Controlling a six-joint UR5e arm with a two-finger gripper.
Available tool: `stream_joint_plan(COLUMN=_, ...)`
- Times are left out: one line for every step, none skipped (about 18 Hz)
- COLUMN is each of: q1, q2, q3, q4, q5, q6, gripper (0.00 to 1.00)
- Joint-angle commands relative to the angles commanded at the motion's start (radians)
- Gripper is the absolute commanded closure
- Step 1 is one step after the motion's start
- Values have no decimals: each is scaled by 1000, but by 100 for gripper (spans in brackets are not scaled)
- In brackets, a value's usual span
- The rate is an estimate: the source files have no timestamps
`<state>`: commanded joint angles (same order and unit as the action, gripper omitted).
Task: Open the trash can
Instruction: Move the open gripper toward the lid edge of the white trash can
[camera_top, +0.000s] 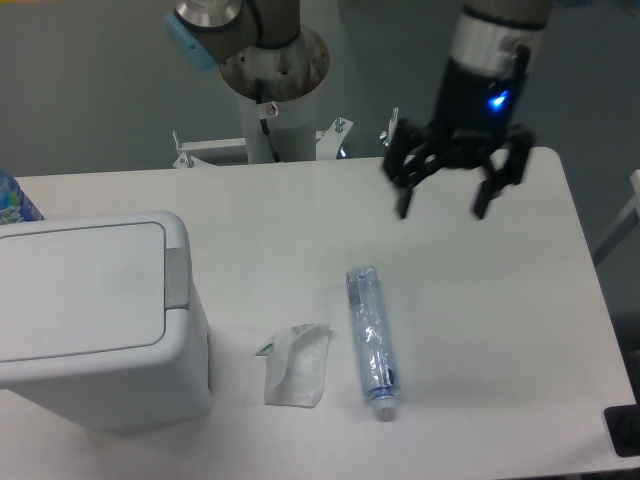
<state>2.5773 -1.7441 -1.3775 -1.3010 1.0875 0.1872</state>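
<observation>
A crumpled wrapper (297, 366) lies just beside a plastic bottle (371, 346).

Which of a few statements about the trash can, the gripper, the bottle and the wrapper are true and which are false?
1. The trash can has its lid shut. True.
2. The gripper is shut on the plastic bottle. False: it hangs open above the table, holding nothing.
3. The crumpled wrapper lies between the trash can and the bottle. True.
4. The bottle stands upright. False: it lies on its side.
5. The gripper is touching the grey tab on the trash can. False: it is far off to the tab's right.
</observation>
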Motion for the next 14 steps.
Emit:
stream_joint_plan(q1=-11, q2=-2, q3=-3, q4=21, q5=3, q6=-5, gripper=0)
stream_joint_plan(q1=-19, q2=-2, q3=-14, q4=37, q5=2, q6=-2, gripper=0)
stream_joint_plan(q1=-38, q2=-6, q3=-17, q4=52, q5=-1, q6=4, gripper=0)
stream_joint_plan(q1=-87, q2=-17, q3=-20, q4=71, q5=-1, q6=9, gripper=0)
stream_joint_plan(q1=-121, q2=-23, q3=-21, q4=101, q5=2, q6=9, gripper=0)
stream_joint_plan(q1=-129, q2=-28, q3=-26, q4=127, q5=3, q6=9, gripper=0)
stream_joint_plan(q1=-132, q2=-37, q3=-26, q4=146, q5=2, q6=0, gripper=0)
stream_joint_plan(q1=-141, q2=-38, q3=-29, q4=152, q5=2, q6=-2, gripper=0)
stream_joint_plan(q1=-160, q2=-38, q3=-34, q4=152, q5=2, q6=-6, gripper=0)
stream_joint_plan(q1=-175, q2=-38, q3=-40, q4=154, q5=3, q6=-6, gripper=0)
stream_joint_plan(q1=-181, q2=-35, q3=-52, q4=154, q5=3, q6=-6, gripper=0)
stream_joint_plan(q1=-187, q2=-31, q3=-64, q4=155, q5=2, q6=-6, gripper=0)
stream_joint_plan(q1=-203, q2=-29, q3=-69, q4=158, q5=3, q6=-6, gripper=0)
stream_joint_plan(q1=-212, q2=-28, q3=-74, q4=160, q5=3, q6=-6, gripper=0)
